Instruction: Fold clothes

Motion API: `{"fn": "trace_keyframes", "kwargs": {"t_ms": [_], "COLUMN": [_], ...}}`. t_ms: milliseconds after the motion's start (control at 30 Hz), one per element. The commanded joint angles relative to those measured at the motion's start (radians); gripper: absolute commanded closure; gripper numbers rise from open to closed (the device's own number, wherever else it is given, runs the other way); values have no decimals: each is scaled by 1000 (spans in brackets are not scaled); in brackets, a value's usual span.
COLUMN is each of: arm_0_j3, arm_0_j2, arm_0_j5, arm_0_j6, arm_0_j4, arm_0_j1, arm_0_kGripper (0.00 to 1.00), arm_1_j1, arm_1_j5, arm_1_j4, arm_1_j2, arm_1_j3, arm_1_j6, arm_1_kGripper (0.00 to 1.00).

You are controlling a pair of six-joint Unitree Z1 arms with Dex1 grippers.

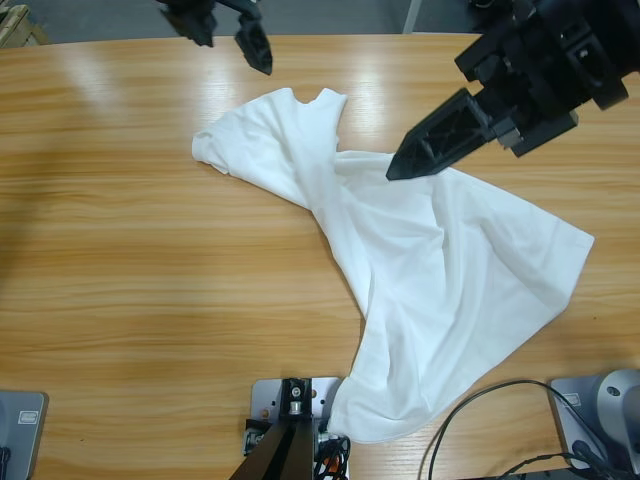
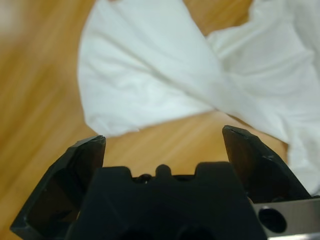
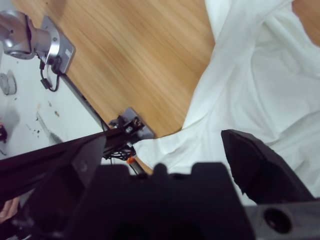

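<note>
White shirt (image 1: 430,270) is soft, wrinkly cotton-looking fabric, sprawled crooked across the glossy wood-grain counter (image 1: 130,260), running from the bottom middle of the high view up to a bunched sleeve and collar at upper centre, twisted and narrow in the middle. Right tool (image 1: 400,167), chunky black wedge-shaped jaws, hangs over the shirt's upper right part, spread open, gripping nothing. Left tool (image 1: 232,35) sits at the top edge, also open and empty.

I find nothing to read here: the white shirt (image 1: 420,250) before my claws bears no lettering, and neither does the counter (image 1: 130,280).
</note>
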Motion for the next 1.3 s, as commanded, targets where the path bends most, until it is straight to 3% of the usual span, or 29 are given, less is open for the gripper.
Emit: {"fn": "trace_keyframes", "kwargs": {"t_ms": [33, 167, 333, 600, 833, 1100, 1300], "arm_0_j3": [-355, -475, -639, -656, -664, -663, -663], "arm_0_j2": [351, 436, 433, 404, 263, 368, 404], "arm_0_j5": [47, 58, 83, 99, 105, 103, 96], "arm_0_j6": [-115, -258, -311, -377, -403, -468, -645], "arm_0_j4": [-25, -29, -96, -67, -333, -326, -375], "arm_0_j1": [14, 30, 60, 72, 69, 55, 32], "arm_0_kGripper": [201, 231, 225, 225, 184, 161, 174], "arm_1_j1": [-15, -17, -17, -17, -17, -17, -17], "arm_1_j5": [24, 24, 51, 67, 63, 60, 60], "arm_1_j4": [-8, -33, -86, -94, -94, -106, -124], "arm_1_j2": [2, 11, 57, 77, 76, 72, 83], "arm_1_j3": [113, 153, 177, 156, 175, 202, 207], "arm_1_j6": [8, 3, 4, 3, 3, 0, 1], "arm_1_kGripper": [46, 46, 55, 55, 55, 55, 55]}}
